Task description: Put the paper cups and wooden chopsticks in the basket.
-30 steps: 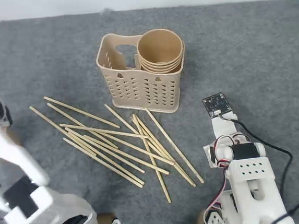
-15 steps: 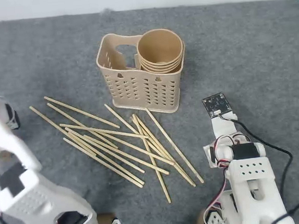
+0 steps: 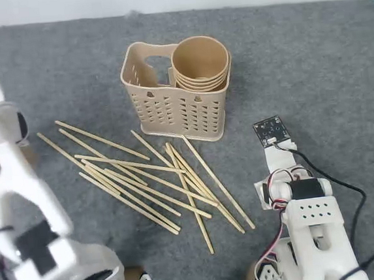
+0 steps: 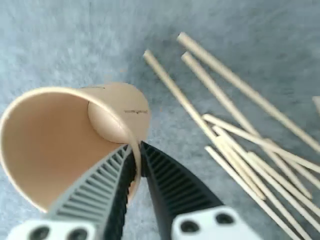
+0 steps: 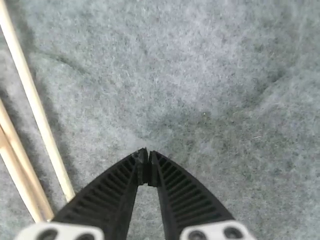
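My left gripper [image 4: 135,148] is shut on the rim of a tan paper cup [image 4: 60,135], one finger inside and one outside, above the grey carpet beside the chopstick ends. In the high view the left arm [image 3: 6,169] stands at the table's left edge. Several wooden chopsticks [image 3: 144,180] lie scattered in front of the beige basket [image 3: 171,112]. A stack of paper cups [image 3: 200,63] sits in the basket's right compartment. My right gripper [image 5: 148,155] is shut on nothing, just over the carpet, with chopsticks [image 5: 35,110] close beside it.
The right arm [image 3: 304,208] sits at the front right with a black cable [image 3: 338,182] looping off its side. Grey carpet [image 3: 311,57] covers the table. The basket's left compartment [image 3: 148,68] holds no cups.
The left arm has swung away from the table's front, farther back along the left edge. The right arm, the basket and the chopsticks have stayed put.
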`<control>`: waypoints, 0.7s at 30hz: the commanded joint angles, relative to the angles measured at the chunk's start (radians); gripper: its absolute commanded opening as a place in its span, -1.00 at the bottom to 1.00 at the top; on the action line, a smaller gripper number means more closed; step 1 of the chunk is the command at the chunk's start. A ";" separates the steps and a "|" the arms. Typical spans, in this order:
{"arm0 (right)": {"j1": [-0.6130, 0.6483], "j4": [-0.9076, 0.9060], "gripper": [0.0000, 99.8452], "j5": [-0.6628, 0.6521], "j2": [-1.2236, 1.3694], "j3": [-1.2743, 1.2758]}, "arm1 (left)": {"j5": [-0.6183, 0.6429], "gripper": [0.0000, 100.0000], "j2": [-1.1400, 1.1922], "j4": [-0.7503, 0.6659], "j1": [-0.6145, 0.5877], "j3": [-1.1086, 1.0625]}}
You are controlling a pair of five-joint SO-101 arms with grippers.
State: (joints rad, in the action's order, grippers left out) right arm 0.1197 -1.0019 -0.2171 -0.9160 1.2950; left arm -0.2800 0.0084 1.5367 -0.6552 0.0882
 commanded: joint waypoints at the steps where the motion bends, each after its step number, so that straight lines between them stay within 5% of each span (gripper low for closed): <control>1: 0.010 0.008 -0.98 -0.017 -0.002 -0.008 | 0.054 -0.98 -0.265 0.064 0.120 0.007; 12: 0.010 0.008 -0.98 -0.017 -0.002 -0.008 | 0.397 -0.98 -0.491 0.068 0.712 0.254; 21: 0.010 0.008 -0.98 -0.014 -0.002 -0.006 | 0.434 -0.98 -0.242 0.023 1.059 0.565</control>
State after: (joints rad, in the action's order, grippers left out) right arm 0.1197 -1.0019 -0.2171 -0.9160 1.2950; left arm 0.1389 -0.3583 1.5934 0.2900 0.5271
